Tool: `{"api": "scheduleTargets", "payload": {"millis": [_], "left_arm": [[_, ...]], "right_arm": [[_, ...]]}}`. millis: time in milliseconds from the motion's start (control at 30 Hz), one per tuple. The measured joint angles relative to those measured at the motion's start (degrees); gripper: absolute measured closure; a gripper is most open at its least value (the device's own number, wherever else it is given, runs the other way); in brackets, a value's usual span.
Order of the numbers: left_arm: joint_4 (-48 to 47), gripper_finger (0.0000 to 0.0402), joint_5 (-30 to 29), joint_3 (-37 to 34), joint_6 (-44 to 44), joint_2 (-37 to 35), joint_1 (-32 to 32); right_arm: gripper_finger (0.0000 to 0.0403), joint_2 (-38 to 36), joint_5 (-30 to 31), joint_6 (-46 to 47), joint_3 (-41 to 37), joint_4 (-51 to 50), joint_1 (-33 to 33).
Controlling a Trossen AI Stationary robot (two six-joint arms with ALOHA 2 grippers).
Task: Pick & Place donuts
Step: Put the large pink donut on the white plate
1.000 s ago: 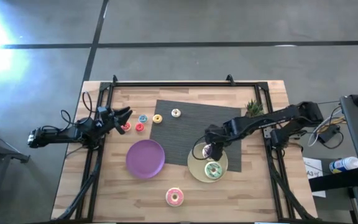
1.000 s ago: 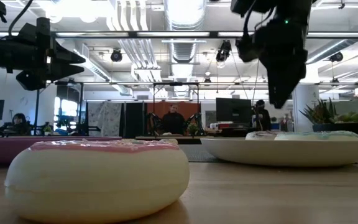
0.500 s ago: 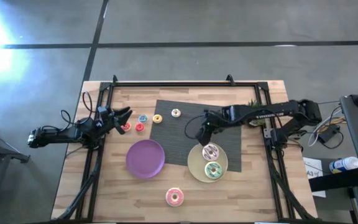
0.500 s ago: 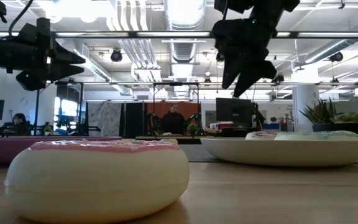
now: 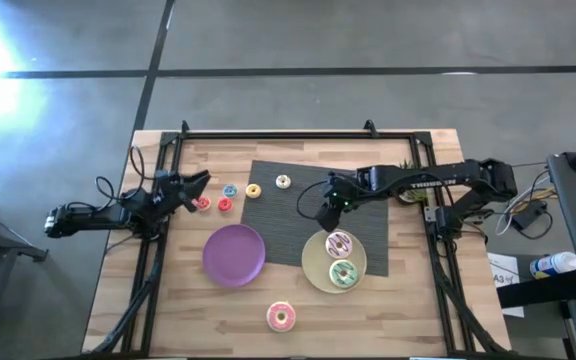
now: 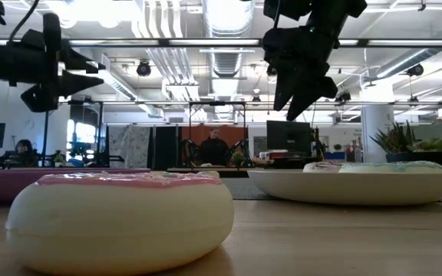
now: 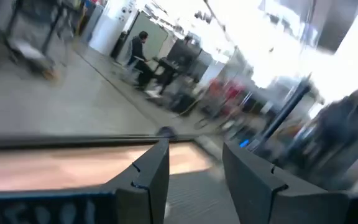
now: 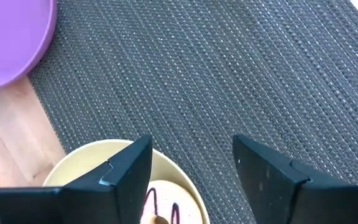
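Note:
My right gripper [image 5: 325, 215] [image 8: 191, 168] hangs open above the dark mat [image 5: 298, 190], just beyond the far edge of the cream plate [image 5: 316, 275]. The white-brown donut [image 5: 339, 243] [image 8: 166, 208] and the green donut [image 5: 344, 273] lie flat on that plate. The pink donut [image 5: 281, 317] [image 6: 121, 218] lies on the table near its near edge. The tiny white [image 5: 283, 181] and yellow [image 5: 253, 190] donuts lie on the mat's far-left part; blue [image 5: 230, 190] and red [image 5: 224, 204] ones lie on the wood. My left gripper [image 5: 196, 183] [image 7: 197, 180] hovers open beside them.
A purple plate [image 5: 234, 254] [image 8: 11, 43] sits left of the cream plate. A small plant [image 5: 406, 175] stands at the mat's far right corner. Black frame rails [image 5: 158, 250] run along both table sides. Bare wood lies around the pink donut. People show in the room beyond.
My right gripper has moved away from the white-brown donut, which now lies on the cream plate. It has risen and drawn back toward the table's far-left, from over the plate to over the mat. My left gripper has turned slightly.

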Motion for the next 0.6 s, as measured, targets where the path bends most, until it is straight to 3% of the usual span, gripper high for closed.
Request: {"api": "scheduleTargets", "payload": {"millis": [100, 167, 433, 600], "left_arm": [[1.76, 0.0278, 0.99, 0.19, -18.1, -0.04, 0.0], [1.45, 0.0278, 0.89, 0.29, -23.0, 0.0, 0.0], [7.5, 0.0278, -1.56, 0.18, -29.2, 0.0, 0.02], [12.73, 0.0278, 0.29, 1.15, -25.46, 0.96, 0.02]], "right_arm": [[0.0189, 0.0, 0.0, -0.07, 0.0, 0.0, -0.07], [0.0189, 0.0, 0.0, -0.48, 0.0, 0.03, -0.07], [0.0189, 0.0, 0.03, -0.83, -0.02, 0.25, -1.41], [0.0189, 0.0, 0.0, -0.81, -0.03, 1.09, -2.23]]}}
